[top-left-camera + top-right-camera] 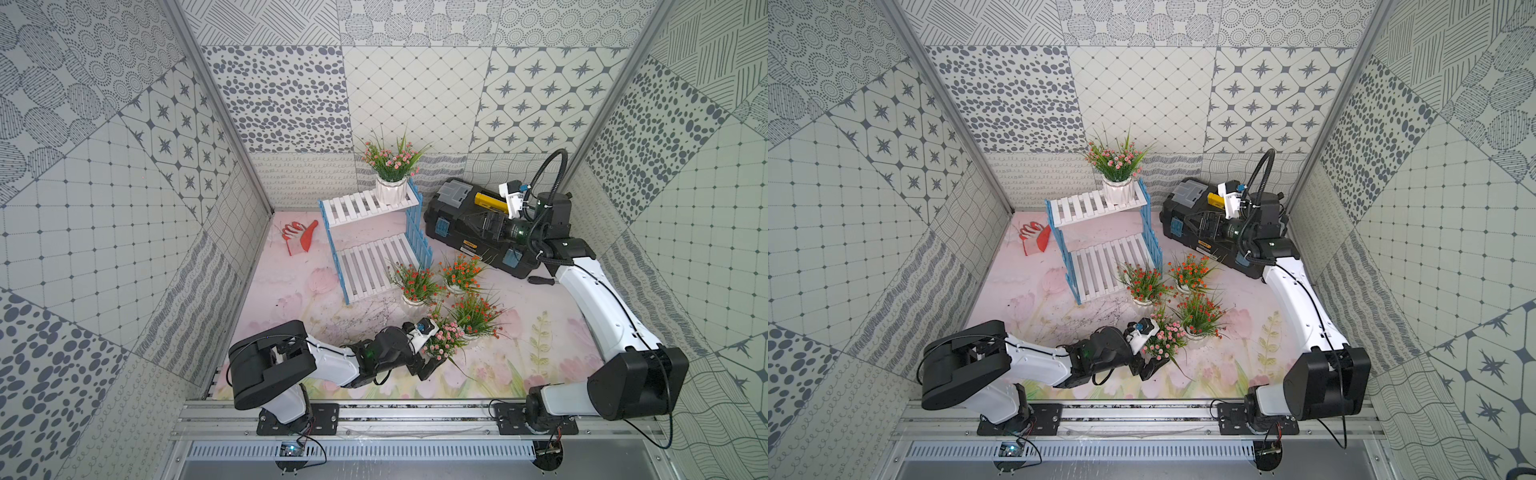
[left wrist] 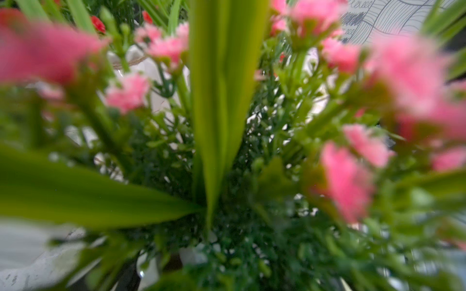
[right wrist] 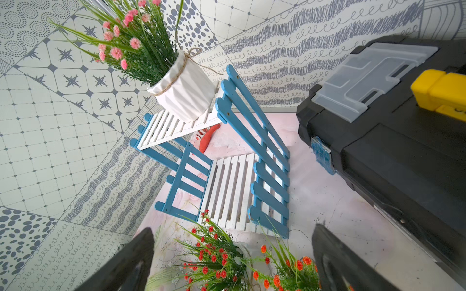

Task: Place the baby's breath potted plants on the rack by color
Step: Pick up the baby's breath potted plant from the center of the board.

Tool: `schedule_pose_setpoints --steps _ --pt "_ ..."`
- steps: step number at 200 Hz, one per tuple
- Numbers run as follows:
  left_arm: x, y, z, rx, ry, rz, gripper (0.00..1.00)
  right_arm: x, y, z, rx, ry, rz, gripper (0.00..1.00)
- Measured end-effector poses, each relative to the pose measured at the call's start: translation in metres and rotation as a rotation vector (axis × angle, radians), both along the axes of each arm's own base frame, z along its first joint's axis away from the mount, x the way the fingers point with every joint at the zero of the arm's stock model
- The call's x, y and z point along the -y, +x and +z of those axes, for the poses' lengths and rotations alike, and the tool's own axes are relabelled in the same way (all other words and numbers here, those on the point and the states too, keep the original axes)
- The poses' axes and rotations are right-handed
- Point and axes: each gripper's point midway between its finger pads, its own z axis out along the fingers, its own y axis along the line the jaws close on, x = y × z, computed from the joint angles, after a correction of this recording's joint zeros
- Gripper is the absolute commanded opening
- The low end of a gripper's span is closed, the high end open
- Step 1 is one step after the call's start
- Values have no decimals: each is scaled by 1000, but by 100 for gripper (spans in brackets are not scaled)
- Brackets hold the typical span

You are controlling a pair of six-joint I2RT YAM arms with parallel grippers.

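Near the front edge of the surface point(image 1: 291, 303), the left pincer point(image 1: 435, 348) is reaching into a pink-blossomed plant point(image 1: 445, 337), its jaws standing wide apart on either side of the foliage. Only one black finger point(image 1: 433, 366) is showing in a top view, and whether it is touching the plant I cannot tell. Pink blossoms and green leaves are filling the left wrist view. Just beyond, three orange-red plants point(image 1: 415, 280) point(image 1: 459, 268) point(image 1: 473, 311) are standing on the surface, clustered beside the front corner of the rack point(image 1: 370, 266). On the rack's top shelf, the other pink plant point(image 1: 391, 166) is sitting upright at the end nearer the toolbox point(image 1: 461, 239). Up by that toolbox the right pincer point(image 3: 233, 236) is hovering, jaws spread wide apart. A red-and-white glove point(image 1: 299, 239) is lying beyond the rack's opposite side.
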Motion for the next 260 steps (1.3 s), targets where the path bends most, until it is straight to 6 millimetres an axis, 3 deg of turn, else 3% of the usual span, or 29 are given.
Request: schedule_pose_setpoints --steps 170,218,260 --pt "33 23 -2 39 -47 37 95 0 -1 -5 -4 -9 4 98" --pt "34 26 0 47 -57 51 89 0 -1 -5 -1 -12 5 98" --pt "32 28 1 49 -55 66 78 -1 -1 -7 -1 -16 5 98"
